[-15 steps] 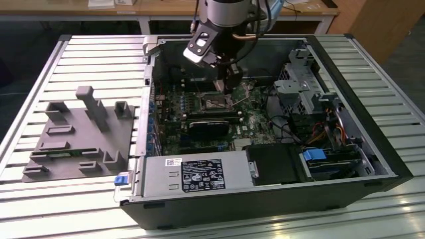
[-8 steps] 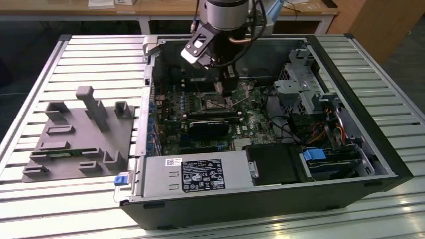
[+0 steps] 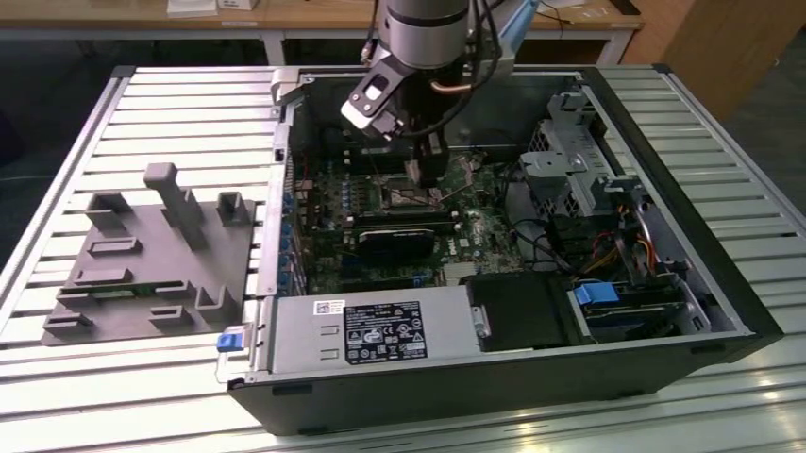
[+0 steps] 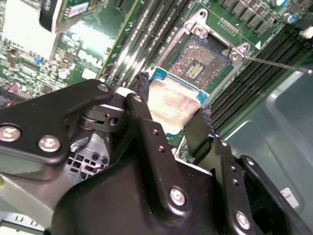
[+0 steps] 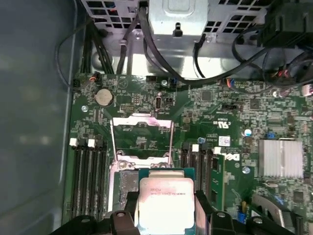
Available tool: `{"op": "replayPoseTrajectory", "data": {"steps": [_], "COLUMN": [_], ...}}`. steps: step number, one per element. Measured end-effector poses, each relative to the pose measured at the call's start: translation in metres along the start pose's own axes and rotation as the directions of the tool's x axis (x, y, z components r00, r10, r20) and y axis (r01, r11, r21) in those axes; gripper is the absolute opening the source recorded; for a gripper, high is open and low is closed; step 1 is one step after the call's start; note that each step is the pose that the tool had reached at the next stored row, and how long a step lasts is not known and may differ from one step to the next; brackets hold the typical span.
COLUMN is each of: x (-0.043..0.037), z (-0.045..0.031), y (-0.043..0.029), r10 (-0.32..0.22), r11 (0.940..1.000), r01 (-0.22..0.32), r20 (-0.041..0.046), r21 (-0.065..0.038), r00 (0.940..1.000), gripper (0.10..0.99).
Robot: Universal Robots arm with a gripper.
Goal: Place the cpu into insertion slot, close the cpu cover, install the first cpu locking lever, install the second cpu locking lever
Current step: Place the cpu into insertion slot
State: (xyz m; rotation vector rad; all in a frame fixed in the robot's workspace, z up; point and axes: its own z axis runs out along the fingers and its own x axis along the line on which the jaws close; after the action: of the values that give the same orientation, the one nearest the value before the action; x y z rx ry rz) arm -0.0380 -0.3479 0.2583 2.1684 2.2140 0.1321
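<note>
Currently the fingers (image 4: pixel 198 132) clamp the cpu (image 4: pixel 171 105) by two opposite edges, with its pale metal top showing. It hangs just over the insertion slot (image 4: pixel 203 58) and partly overlaps it; whether they touch cannot be told. The cpu cover (image 5: pixel 142 121) is swung open, off the slot. In the exterior view, a grey fixture (image 3: pixel 151 255) lies on the desk (image 3: pixel 75 142) at nine o'clock from the computer case (image 3: pixel 504 377).

The cpu (image 5: pixel 166 205) is topped with pale, matt metal, the cpu cover (image 5: pixel 142 121) is formed of bright bare metal, and the gripper (image 4: pixel 173 98) is finished in matt black.
</note>
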Motion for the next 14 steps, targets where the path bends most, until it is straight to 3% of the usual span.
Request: {"op": "replayPoseTrajectory", "data": {"steps": [3,14], "x": [0.0,0.0033], "z": [0.0032,0.0166], "y": [-0.0004,-0.0053], "r10": [0.001,0.038], "r11": [1.0,0.9993], "r01": [-0.001,-0.038], "r20": [-0.0057,-0.0024], "r21": [0.0,-0.001], "r00": [1.0,0.9993], "gripper": [0.533,0.533]}}
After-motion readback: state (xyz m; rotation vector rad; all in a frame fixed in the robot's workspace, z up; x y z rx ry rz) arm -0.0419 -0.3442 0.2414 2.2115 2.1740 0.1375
